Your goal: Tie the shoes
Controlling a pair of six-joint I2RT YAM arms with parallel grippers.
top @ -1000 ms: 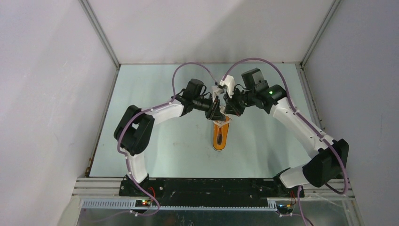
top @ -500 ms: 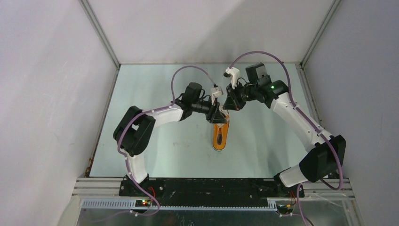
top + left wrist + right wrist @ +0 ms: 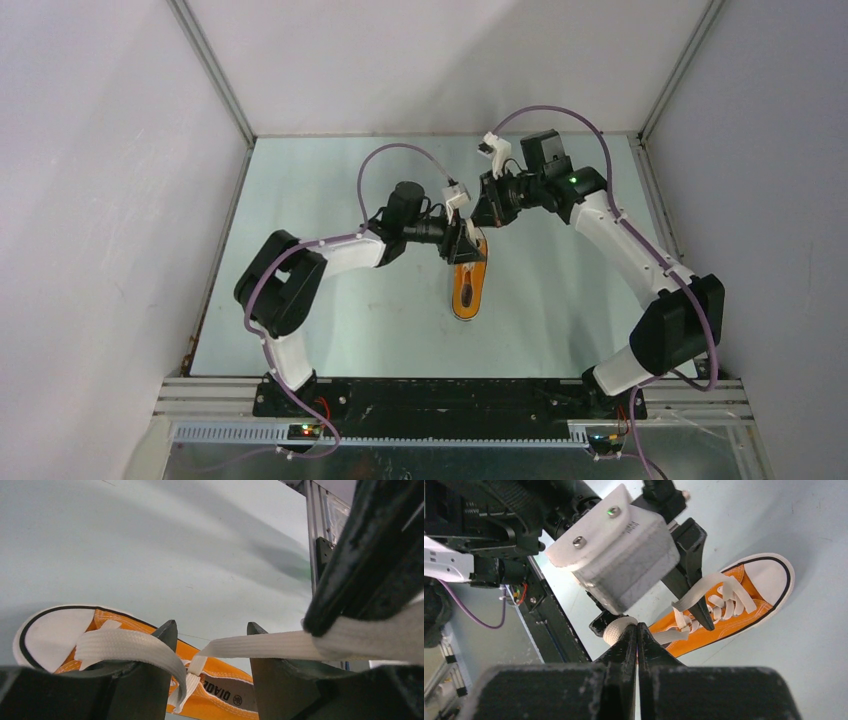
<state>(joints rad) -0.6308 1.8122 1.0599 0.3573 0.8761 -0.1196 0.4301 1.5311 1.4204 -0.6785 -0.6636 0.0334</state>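
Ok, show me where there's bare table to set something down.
Bare table lies between the shoe and the right arm, and between the shoe and the left arm. The far-left corner is free too. It is crowded at the shoe's far end, where the left claw and right claw meet at the laces.

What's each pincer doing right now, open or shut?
Left pincer: open, lace loop draped over one finger.
Right pincer: shut on the other lace.

Small orange canvas sneaker [image 3: 467, 290] with white toe cap [image 3: 774, 577] and black-lined white sole rim [image 3: 785, 596]. Stands on its sole near the middle of the table [image 3: 330, 320], lengthwise between near and far edges. White laces [image 3: 719, 597] untied: one strand pulled taut, another looped loose.
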